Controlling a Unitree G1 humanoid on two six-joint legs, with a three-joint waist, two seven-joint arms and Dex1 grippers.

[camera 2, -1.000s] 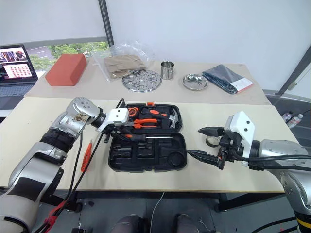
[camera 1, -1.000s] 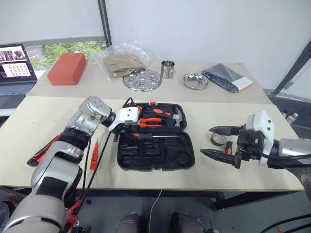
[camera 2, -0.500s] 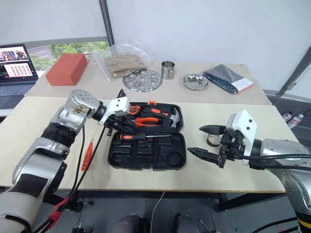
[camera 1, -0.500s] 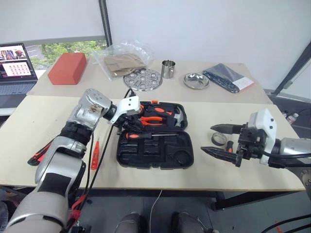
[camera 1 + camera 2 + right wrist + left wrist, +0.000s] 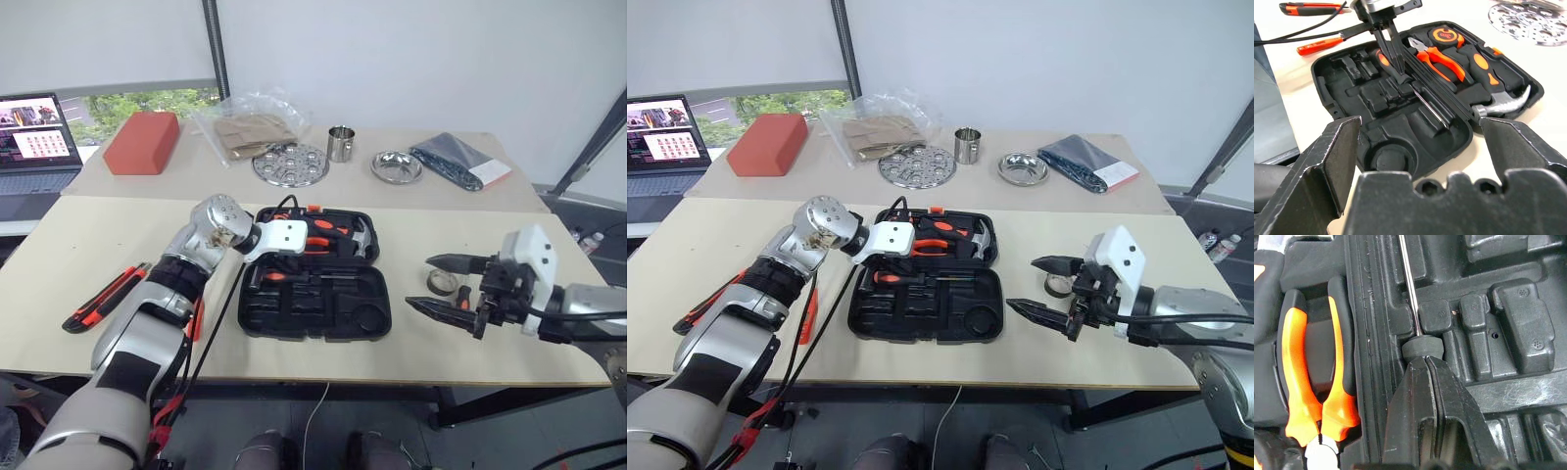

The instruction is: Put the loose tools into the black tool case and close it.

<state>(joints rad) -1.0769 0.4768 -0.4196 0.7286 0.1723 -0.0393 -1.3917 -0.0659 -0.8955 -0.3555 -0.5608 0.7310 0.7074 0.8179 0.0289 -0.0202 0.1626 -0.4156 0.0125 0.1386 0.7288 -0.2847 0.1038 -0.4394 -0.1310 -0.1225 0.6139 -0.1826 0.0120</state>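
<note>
The black tool case (image 5: 323,311) lies open at the table's middle, with pliers (image 5: 1312,382), a hammer (image 5: 1501,100) and a tape measure (image 5: 1444,35) in its far half. One screwdriver (image 5: 1382,59) rests in a recess of the near half. My left gripper (image 5: 1422,360) is shut, nothing between its fingers, its tips against that screwdriver's black collar (image 5: 1421,346). To the right of the case my right gripper (image 5: 419,283) hovers open. Just behind it lie the grey tape roll (image 5: 441,282) and a small orange-and-black handle (image 5: 461,296). The utility knife (image 5: 106,297) and orange tester pen (image 5: 807,315) lie left of the case.
On the far table stand a red block (image 5: 140,142), a plastic bag (image 5: 250,127), a perforated steel dish (image 5: 289,164), a steel cup (image 5: 340,143), a steel bowl (image 5: 397,166) and a dark pouch (image 5: 458,159). A laptop (image 5: 34,137) sits far left. Black cables (image 5: 828,313) hang from my left arm.
My left gripper has closed its fingers and shifted right over the case, now touching the screwdriver that lies in it. The right gripper stays open in about the same place.
</note>
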